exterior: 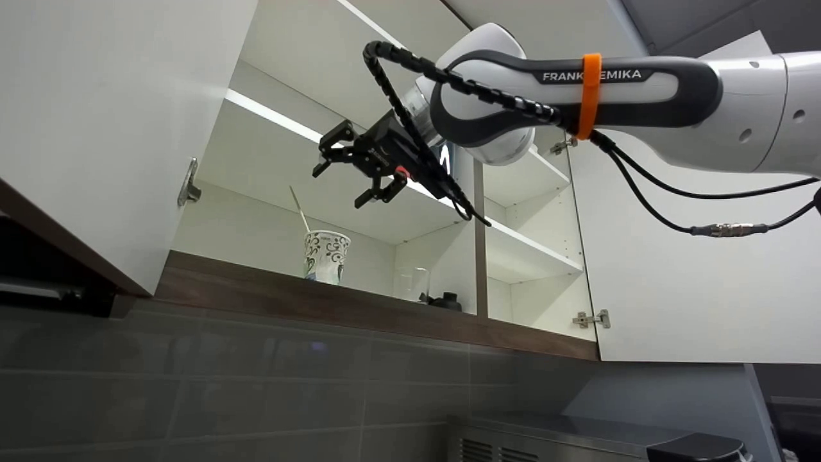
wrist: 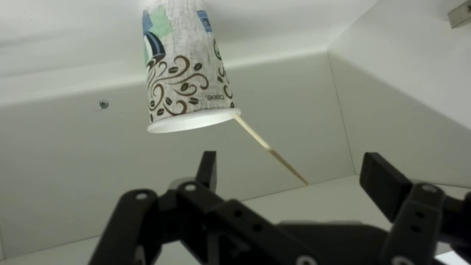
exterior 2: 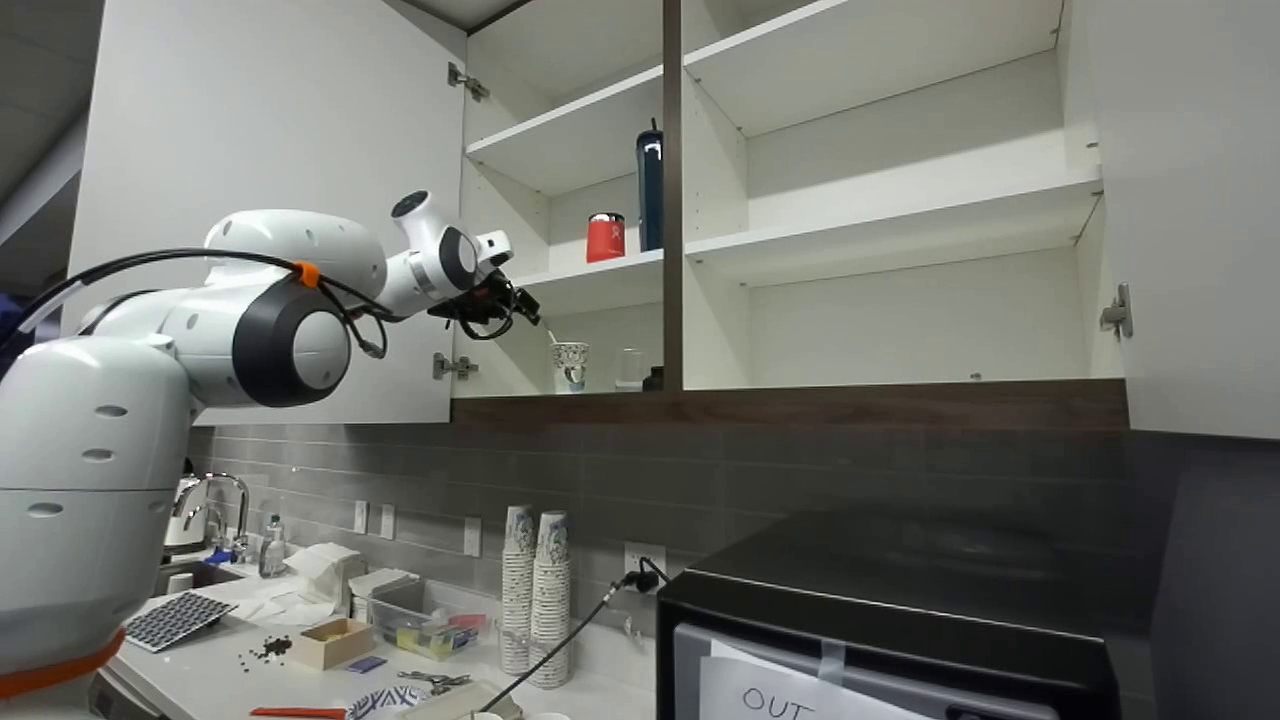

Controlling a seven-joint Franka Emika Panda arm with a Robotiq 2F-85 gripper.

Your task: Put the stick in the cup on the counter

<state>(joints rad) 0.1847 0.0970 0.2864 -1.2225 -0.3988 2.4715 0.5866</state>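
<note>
Inside the cup (wrist: 188, 70), the stick (wrist: 269, 148).

Stick (wrist: 270, 149) bottom hidden in cup (wrist: 187, 70)

Outstretched arm (exterior 2: 285, 350), end effector (wrist: 291, 165) apparently aslant downward, fingers (wrist: 384, 186) wide apart.

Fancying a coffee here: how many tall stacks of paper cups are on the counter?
2, side by side in an exterior view: the left stack, and the right stack nearer the black appliance. More could be hidden behind the robot arm.
</note>
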